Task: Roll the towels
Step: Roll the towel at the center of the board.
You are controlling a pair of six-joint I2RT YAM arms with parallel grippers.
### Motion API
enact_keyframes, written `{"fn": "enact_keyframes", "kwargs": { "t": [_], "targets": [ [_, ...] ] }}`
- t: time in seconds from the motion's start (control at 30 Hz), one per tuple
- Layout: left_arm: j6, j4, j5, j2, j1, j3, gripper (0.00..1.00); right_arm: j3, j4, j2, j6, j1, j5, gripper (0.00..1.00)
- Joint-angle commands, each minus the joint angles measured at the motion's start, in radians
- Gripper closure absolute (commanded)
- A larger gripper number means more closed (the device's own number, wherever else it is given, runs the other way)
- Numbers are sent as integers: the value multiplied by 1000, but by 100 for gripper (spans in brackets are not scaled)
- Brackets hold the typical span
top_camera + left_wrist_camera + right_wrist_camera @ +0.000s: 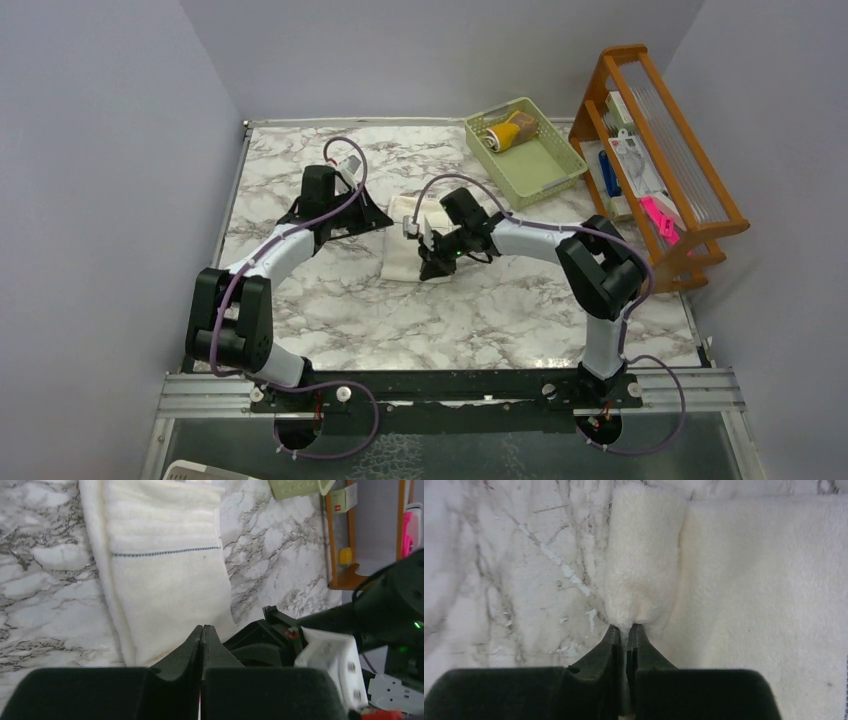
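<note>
- Right gripper [625, 630] is clamped on the cream-white towel [749, 580], tips together with a raised fold of cloth bunched between them.
- In the right wrist view that fold runs from the tips toward 12 o'clock, along the towel's 9 o'clock edge.
- Left gripper [201, 630] has its jaws pressed together, tips over the towel's left edge. We see no cloth between them and they don't touch it.
- The towel lies mid-way across the marble table [300, 310], between the two grippers. In the top view its long axis runs roughly 12-to-6.
- The left wrist view shows the same axis, with a thin grey stitched line crossing it 9-to-3 and folded layers stacked along the 9 o'clock side.
- Hidden: in the top view the right gripper and wrist cover the towel's 3 o'clock side and near end. The far end is cut off at the top of the left wrist view, and the right wrist view crops the towel at 3 o'clock.
- Green basket [545, 170] sits at 1 o'clock from the towel, well apart.
- A rolled mustard-yellow towel [516, 128] lies in the basket's far corner. A second roll [494, 139] lies just beside it at 8 o'clock, colour hard to make out.
- Wooden rack [700, 200] stands at 3 o'clock, past the table edge, its contents too small to name.
- Right arm [390, 605] fills the 4 o'clock part of the left wrist view, blocking the table there.
</note>
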Motion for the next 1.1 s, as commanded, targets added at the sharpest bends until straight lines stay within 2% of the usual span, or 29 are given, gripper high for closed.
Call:
{"fn": "enact_keyframes", "kwargs": {
  "t": [0.0,0.07,0.13,0.27,0.33,0.43,0.77,1.07],
  "targets": [
    [92,-93,87,-53,9,39,100,9,-51,18,291,-72,-379,99],
    [99,-85,118,-68,9,33,100,-3,31,25,453,-98,-469,99],
    [105,-79,142,-82,10,26,100,9,63,49,610,-111,-479,99],
    [103,-63,185,-93,9,17,100,141,-34,172,753,-141,-582,99],
    [94,-41,208,-93,9,8,100,178,-67,222,788,-152,-582,99],
    [66,0,238,-90,6,-15,100,177,-35,282,877,-180,-628,99],
    [-25,152,256,-57,-14,-114,100,-1,224,308,1170,-272,-541,99],
    [-75,254,238,8,-118,-153,100,81,31,374,1130,-275,-332,99]
  ]
}}
